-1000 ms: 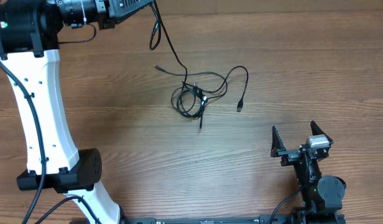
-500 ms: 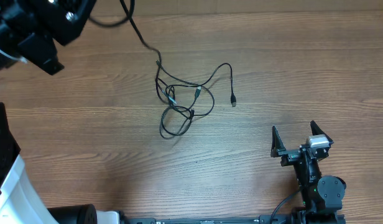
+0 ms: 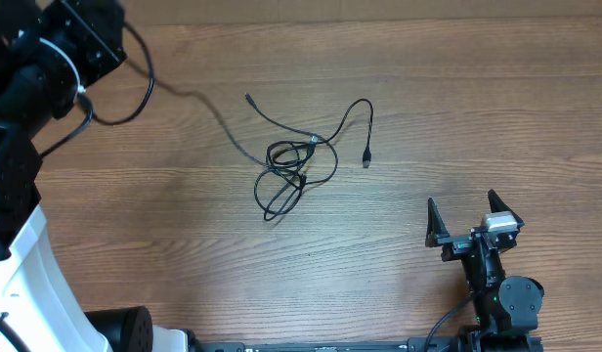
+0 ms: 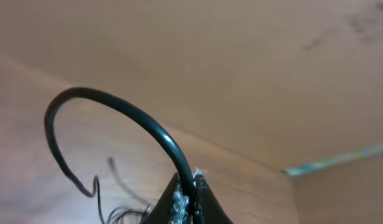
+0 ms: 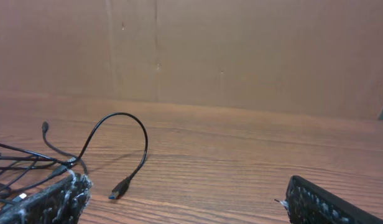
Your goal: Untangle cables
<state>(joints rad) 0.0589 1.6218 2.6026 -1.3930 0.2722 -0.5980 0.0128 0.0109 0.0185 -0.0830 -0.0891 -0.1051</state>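
Left fingers (image 4: 178, 203): we see them pressed together on one black strand, which leaves the tips and arcs up and over to the left in the wrist view.
Held strand (image 3: 198, 106): in the overhead view it curls in a loop beside the left arm (image 3: 18, 147) at the upper left. From there it runs down and to the right across the bench (image 3: 477, 98) into the bunch.
Cables (image 3: 293, 168): we find them bunched in loose overlapping loops near the middle of the bench, lying flat on the wood.
Plug end (image 3: 366, 161): it lies just right of the bunch, at the foot of a narrow arch of cord that rises out of the loops.
Second end (image 3: 247, 98): it lies up and to the left of the bunch, on a thin strand leading back into it.
Pale tip (image 3: 313, 140): we make out a small light spot at the top of the bunch, too small to read further.
Right fingers (image 3: 434, 223): they are spread wide with nothing between them, at the lower right of the bench, well apart from the cables.
Right wrist view: we see the arch and the plug end ahead on the wood, and the edge of the bunch behind the left-hand finger.
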